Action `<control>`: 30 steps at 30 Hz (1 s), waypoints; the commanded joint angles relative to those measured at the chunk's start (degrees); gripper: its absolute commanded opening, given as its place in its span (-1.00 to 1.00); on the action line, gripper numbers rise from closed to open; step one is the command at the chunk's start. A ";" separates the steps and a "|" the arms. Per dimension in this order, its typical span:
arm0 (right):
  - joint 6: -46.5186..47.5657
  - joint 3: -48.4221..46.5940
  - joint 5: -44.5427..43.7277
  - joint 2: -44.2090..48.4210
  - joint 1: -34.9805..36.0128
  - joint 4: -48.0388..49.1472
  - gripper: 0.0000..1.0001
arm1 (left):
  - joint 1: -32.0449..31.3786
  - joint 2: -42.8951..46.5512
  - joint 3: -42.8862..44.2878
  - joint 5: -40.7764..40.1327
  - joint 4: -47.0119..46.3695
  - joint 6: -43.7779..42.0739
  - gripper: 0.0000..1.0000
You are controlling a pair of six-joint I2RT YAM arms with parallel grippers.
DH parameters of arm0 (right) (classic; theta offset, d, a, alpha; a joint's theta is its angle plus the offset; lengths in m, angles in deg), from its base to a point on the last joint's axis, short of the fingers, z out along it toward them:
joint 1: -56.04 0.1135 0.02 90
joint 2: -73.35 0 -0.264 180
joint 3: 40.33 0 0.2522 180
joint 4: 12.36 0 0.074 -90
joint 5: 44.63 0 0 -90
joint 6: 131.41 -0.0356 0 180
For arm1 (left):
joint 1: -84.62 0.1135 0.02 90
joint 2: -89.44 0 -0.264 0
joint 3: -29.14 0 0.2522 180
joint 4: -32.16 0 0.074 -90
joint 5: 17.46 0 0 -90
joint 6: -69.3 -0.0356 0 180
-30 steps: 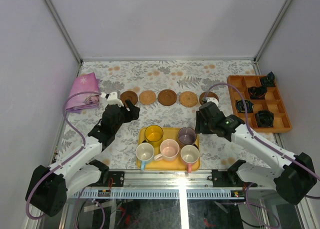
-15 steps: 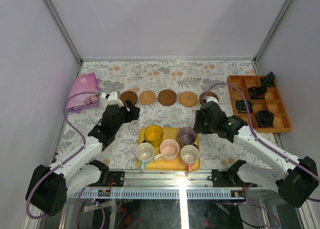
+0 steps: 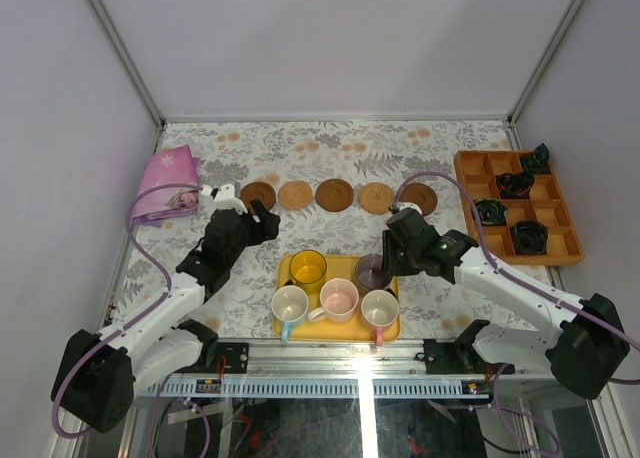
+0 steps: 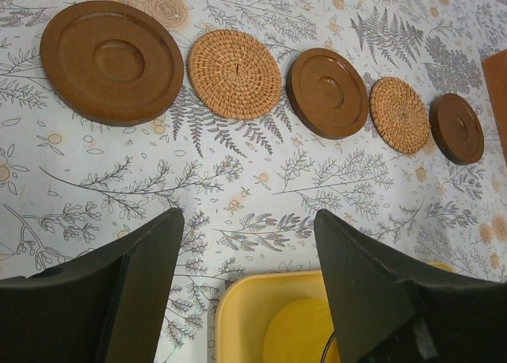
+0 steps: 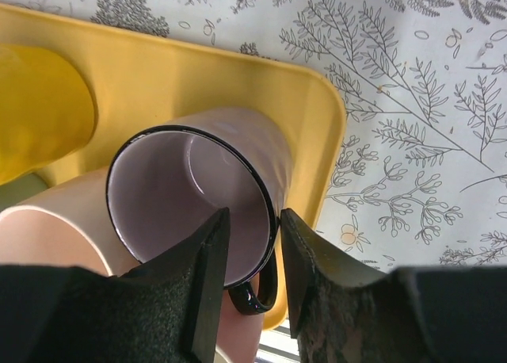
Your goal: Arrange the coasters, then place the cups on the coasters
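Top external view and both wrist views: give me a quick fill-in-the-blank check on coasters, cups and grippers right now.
The coasters lie in one row of ____ on the table.
All five cups sit on the tray, whose colour is ____.
The right gripper straddles the rim of the grey-purple cup, right by its ____.
The left gripper hangs open, holding ____.
Missing words: five; yellow; handle; nothing.

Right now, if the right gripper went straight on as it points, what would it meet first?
The grey-purple cup. The right gripper has a finger on each side of the rim, so the cup wall would probably slide between them. Depth beyond that is unclear.
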 commanded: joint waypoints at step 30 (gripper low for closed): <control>12.01 -6.76 -7.24 -1.50 1.14 -0.43 0.10 | -0.36 -0.28 -0.51 -3.57 -0.88 0.66 0.36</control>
